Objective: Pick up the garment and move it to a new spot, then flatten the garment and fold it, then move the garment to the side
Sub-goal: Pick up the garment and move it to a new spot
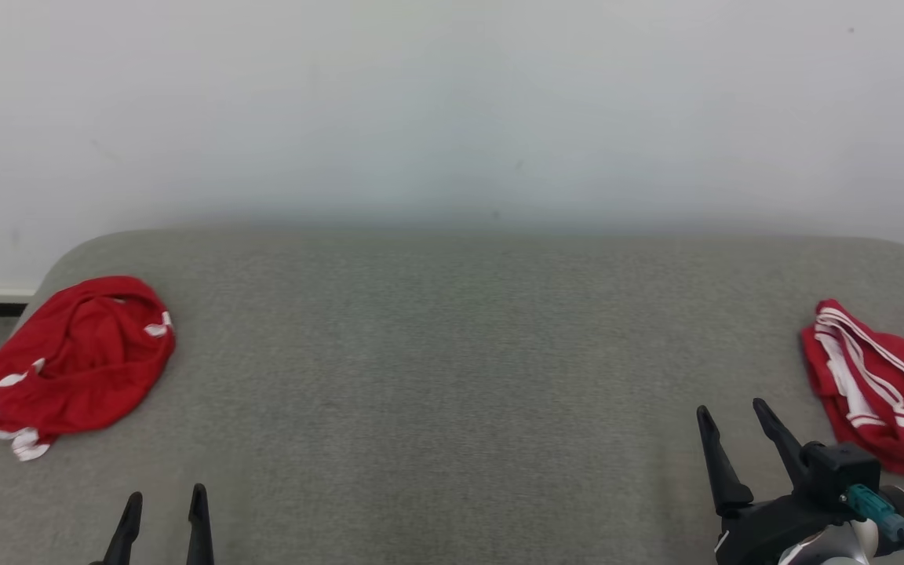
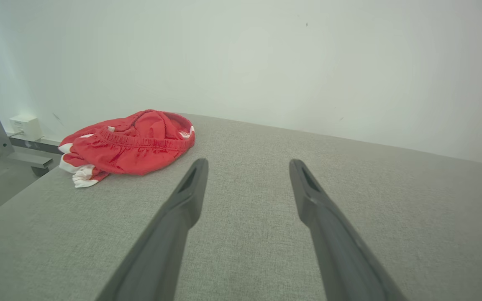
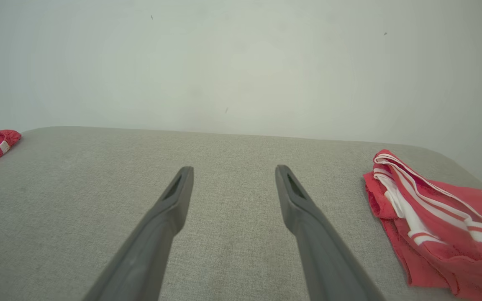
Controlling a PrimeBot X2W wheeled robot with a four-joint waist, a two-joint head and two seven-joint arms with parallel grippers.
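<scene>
Both pincers hover low over the near side of the grey padded surface (image 1: 452, 353), each with its two dark fingers spread wide and nothing between them. The left pincer (image 1: 167, 494) is at the near left and the right pincer (image 1: 730, 408) at the near right. The crumpled red garment (image 1: 75, 361) lies in a heap at the left of the surface, close to its edge and well apart from the left pincer. A striped red garment (image 1: 883, 392) sits at the right edge, near the right pincer, and looks more neatly folded. I judge the left heap to be the one to lift, though that is not certain. To pick it up well, the left pincer should come down on a raised ridge, such as the elastic waistband in the left wrist view. It should bite several layers, not just the top one, then lift until the white hems clear the surface before carrying the heap toward the open middle.
</scene>
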